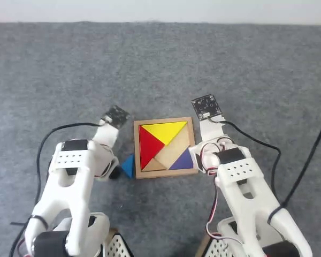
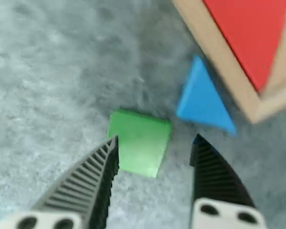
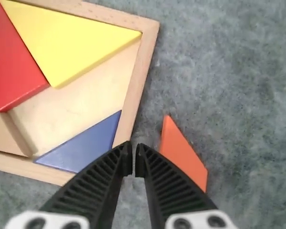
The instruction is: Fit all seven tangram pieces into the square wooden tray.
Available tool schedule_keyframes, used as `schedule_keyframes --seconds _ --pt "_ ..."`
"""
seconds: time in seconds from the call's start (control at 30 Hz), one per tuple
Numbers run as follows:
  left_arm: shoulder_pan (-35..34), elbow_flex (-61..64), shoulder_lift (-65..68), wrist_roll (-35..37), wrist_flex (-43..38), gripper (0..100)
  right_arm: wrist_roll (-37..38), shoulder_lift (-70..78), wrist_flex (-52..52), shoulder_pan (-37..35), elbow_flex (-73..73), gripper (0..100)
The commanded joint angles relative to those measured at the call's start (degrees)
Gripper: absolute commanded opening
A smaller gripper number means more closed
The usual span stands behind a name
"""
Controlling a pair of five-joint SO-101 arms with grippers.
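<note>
The green square (image 2: 140, 148) lies flat on the table just outside the tray (image 2: 221, 52) rim, beneath and between the spread fingers of the nearer left gripper (image 2: 156, 140), while the right gripper (image 3: 134, 149), at the tray's opposite rim, has its fingers pressed together.

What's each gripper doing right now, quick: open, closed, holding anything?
Left gripper: open, holding nothing; the green square lies by its fingertips.
Right gripper: closed, holding nothing; the orange piece lies beside it.
</note>
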Motion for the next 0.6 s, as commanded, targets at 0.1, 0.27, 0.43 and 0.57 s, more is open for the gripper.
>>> schedule_keyframes --seconds 0.1,0.27,0.43,0.57 --pt "0.18 -8.04 -1.05 -9.05 6.59 26 0.62 -0.31 1.80 -1.63 -3.43 3.4" --pt "-0.53 -11.03 7.21 -14.95 4.75 26 0.62 -0.31 1.80 -1.45 -3.43 3.4" --pt "-0.62 -15.60 18.11 -20.48 4.75 26 0.62 -0.31 1.63 -1.19 -3.43 3.4" --pt "-0.62 -17.10 19.60 -20.48 4.75 24 0.62 -0.31 1.54 -1.19 -3.43 3.4"
